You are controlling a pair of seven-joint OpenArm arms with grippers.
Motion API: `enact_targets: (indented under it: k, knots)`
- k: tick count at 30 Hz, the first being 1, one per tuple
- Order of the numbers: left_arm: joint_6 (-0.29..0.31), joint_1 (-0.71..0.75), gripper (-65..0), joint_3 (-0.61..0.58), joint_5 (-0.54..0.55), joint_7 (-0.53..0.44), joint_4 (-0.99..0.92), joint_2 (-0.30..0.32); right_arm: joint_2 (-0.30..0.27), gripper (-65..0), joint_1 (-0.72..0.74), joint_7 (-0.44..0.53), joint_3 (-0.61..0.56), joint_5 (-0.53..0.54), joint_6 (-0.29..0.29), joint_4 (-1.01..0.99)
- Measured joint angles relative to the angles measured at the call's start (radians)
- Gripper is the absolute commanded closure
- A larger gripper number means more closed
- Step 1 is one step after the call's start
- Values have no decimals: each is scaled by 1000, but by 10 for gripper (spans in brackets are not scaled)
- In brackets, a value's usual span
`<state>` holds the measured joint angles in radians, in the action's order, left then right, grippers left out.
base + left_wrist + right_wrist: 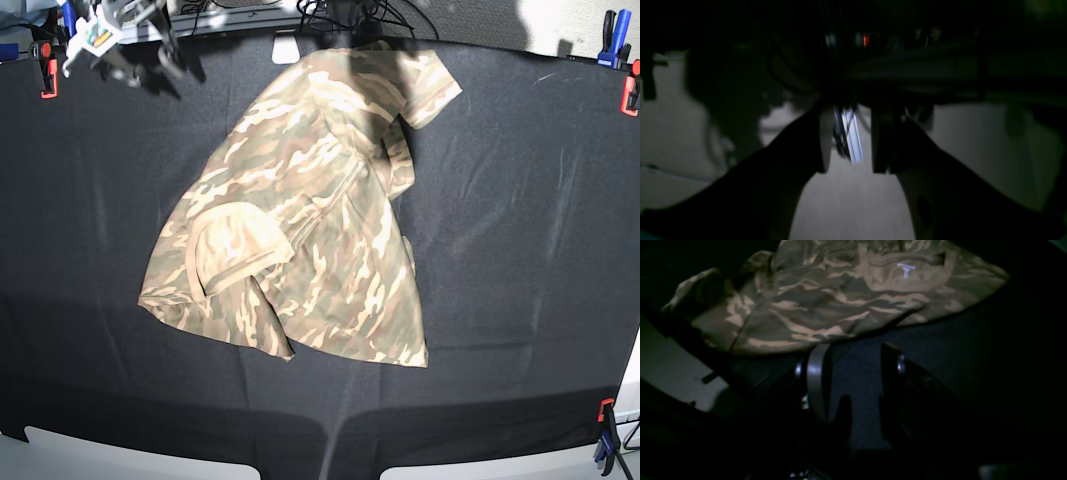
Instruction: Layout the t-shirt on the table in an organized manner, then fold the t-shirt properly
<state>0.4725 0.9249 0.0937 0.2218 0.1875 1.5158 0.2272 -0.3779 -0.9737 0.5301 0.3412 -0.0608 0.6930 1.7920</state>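
Shirt first: the t-shirt (300, 220) lies crumpled near the middle of the bench (520, 220), slanted, collar toward the near left, one sleeve poking out far right, hem edges folded over. Not laid out yet — the spreading step is in hand, by my read.

Right gripper (853, 386) hovers above bare black cloth just short of the shirt's edge, jaws parted with nothing between them. Left gripper (848, 140) points off the bench toward pale floor; a clear gap shows between its fingers, empty too. The right gripper shows at the top left in the base view.

How I'd do it well:
- Pinch single layers only — grab at the shoulders or hem corners, not the bunched middle.
- Pull both grips apart together so the body goes flat rather than dragging as a lump.
- Rotate the shirt square to the bench edge before any fold.
- Free the tucked sleeve and lay it out sideways.

Risk: black cloth may lift with the pinch.
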Motion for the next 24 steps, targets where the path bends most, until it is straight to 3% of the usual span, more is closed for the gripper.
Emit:
enact_targets:
  k: [4, 8, 12, 14, 18, 24]
  knots:
    - [0, 3, -176, 0, 74, 134, 111, 0, 1, -239, 13, -1, 0, 0, 0, 0]
    - [-1, 3, -176, 0, 73, 302, 287, 0, 1, -240, 24, -5, 0, -3, 0, 0]
    - [-103, 6, -176, 0, 75, 433, 473, 0, 1, -240, 26, -5, 0, -3, 0, 0]
    - [-150, 9, -176, 3, 71, 450, 544, 0, 1, -240, 27, -5, 0, -3, 0, 0]
    - [-148, 2, -176, 4, 74, 393, 645, 0, 19, -240, 66, -7, 0, -3, 0, 0]
    - [-148, -130, -176, 2, 93, 398, 663, 0, 91, -240, 208, -47, 0, -9, 0, 0]
